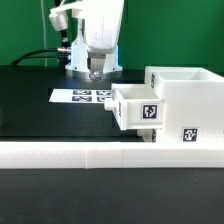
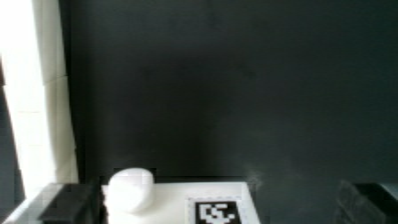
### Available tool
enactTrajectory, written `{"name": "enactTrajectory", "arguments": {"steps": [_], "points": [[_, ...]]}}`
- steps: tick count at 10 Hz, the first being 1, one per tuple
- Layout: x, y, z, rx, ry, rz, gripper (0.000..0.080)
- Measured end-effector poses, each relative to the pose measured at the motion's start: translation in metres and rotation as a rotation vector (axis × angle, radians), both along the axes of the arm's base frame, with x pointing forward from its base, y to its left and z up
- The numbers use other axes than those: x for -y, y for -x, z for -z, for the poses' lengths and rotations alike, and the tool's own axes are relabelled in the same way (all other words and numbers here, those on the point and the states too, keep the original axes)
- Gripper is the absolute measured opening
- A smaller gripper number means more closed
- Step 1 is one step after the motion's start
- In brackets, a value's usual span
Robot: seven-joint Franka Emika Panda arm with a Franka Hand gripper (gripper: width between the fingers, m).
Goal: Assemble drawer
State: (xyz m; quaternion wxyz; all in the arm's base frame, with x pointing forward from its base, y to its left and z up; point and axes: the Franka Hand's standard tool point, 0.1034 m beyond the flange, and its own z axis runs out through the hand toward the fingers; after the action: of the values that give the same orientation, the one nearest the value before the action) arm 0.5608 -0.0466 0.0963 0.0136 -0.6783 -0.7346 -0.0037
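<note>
In the exterior view the drawer casing (image 1: 185, 105) stands on the black counter (image 1: 40, 105) at that view's right, its right edge cut off by the frame; a tray (image 1: 135, 108) juts from its left side, partly pushed in; black-and-white square tags show on the tray front and the casing front, but no words or brand can be read; the long white rail (image 1: 90, 153) lies across the near edge; the marker board (image 1: 82, 96) lies flat farther back, left of the tray; the pincer (image 1: 96, 70) hangs above the counter near the tray's knob, and whether its fingers are parted cannot be told here.

In the wrist view the two dark fingertips (image 2: 63, 203) sit at the frame's corners, well apart, with nothing clasped; between them a tray's white knob (image 2: 128, 190) and a tag are cut off by the frame edge; the picture is blurred.
</note>
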Motion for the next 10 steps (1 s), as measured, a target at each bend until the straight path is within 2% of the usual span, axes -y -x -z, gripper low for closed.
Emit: {"name": "enactTrajectory", "arguments": {"steps": [1, 3, 4, 10], "points": [[0.005, -0.002, 0.009, -0.007, -0.052, -0.014, 0.0648], [0.010, -0.012, 0.019, -0.023, -0.163, -0.016, 0.0648], [0.011, -0.015, 0.022, -0.025, -0.176, -0.004, 0.0648], [-0.029, -0.019, 0.038, -0.044, -0.206, -0.002, 0.0648]]}}
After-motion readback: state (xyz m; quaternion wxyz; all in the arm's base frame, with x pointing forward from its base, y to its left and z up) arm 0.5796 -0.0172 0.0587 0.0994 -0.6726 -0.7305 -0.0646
